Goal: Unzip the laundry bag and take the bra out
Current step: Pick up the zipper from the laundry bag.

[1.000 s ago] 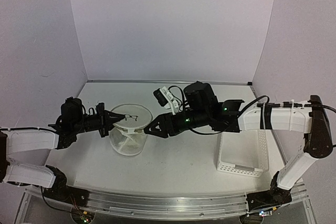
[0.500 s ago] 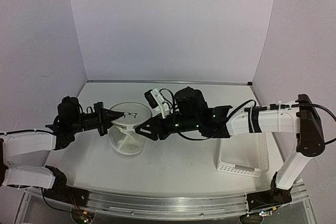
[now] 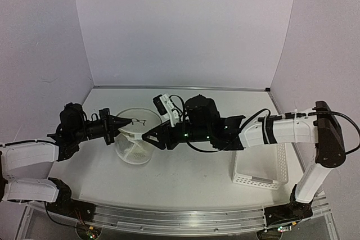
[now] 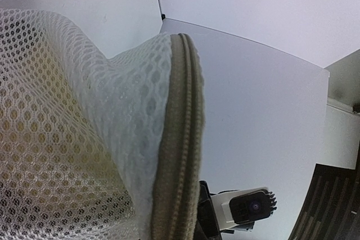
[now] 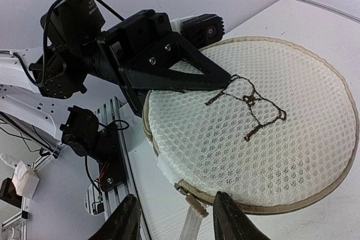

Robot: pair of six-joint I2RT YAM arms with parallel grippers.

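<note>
The laundry bag [image 3: 135, 143], a round white mesh pouch with a tan zipper rim, sits left of centre. Its round face [image 5: 264, 139] carries a small black bra outline [image 5: 250, 105]. My left gripper [image 3: 120, 125] is shut on the bag's far edge; its black fingers [image 5: 185, 71] pinch it in the right wrist view. The mesh and zipper band [image 4: 180, 139] fill the left half of the left wrist view and hide the left fingers. My right gripper [image 5: 175, 217] is open, its fingers on either side of the zipper pull [image 5: 194, 205] and its white ribbon tab. It shows at the bag's right side [image 3: 148, 137]. The bra itself is hidden.
A white perforated plastic basket [image 3: 260, 168] stands at the right, under my right forearm. The left arm's body and the front aluminium rail [image 5: 115, 155] show behind the bag in the right wrist view. Lilac walls close the back and both sides.
My right arm has reached leftward until its open fingers came up to the bag's near rim. The left gripper and the bag shifted slightly left.
</note>
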